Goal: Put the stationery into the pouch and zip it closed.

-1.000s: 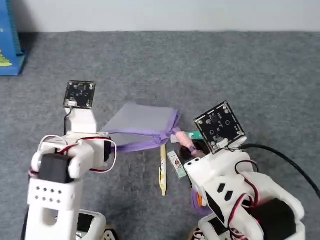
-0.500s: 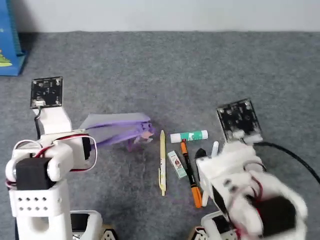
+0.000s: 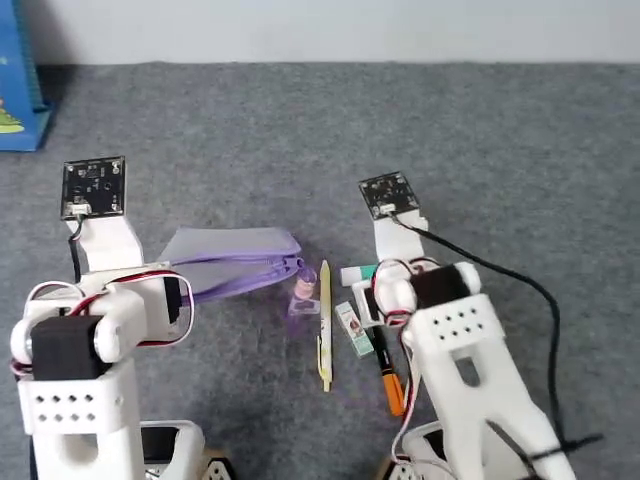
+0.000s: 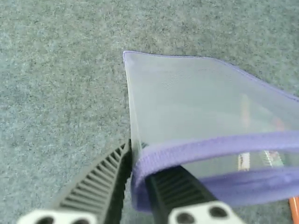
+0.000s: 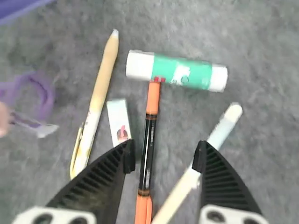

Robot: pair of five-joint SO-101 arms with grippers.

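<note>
High view: purple see-through pouch (image 3: pixel 235 258) lies on the grey desk (image 3: pixel 500 150), in front of the left arm. The left hand (image 4: pixel 136 161) is clamped on 1 end of the pouch, pinching the purple zip edge with 1 finger on either side. The pouch mouth looks unzipped, and the zip pull (image 3: pixel 305 290) lies loose on the desk just beside the tip of the yellow pen (image 3: pixel 324 325). The right hand (image 5: pixel 163 150) is about half open and holds nothing, hovering low over the stationery. The orange pen (image 5: pixel 148 140) sits between its 2 fingers, and the white pen (image 5: pixel 219 130) is close by 1 finger. The glue stick (image 5: pixel 177 74) lies crosswise, touching the orange pen's tip. The small eraser box (image 5: pixel 119 126) is between the yellow pen and the orange pen. All 5 pieces lie on the desk outside the pouch, just beside it.
</note>
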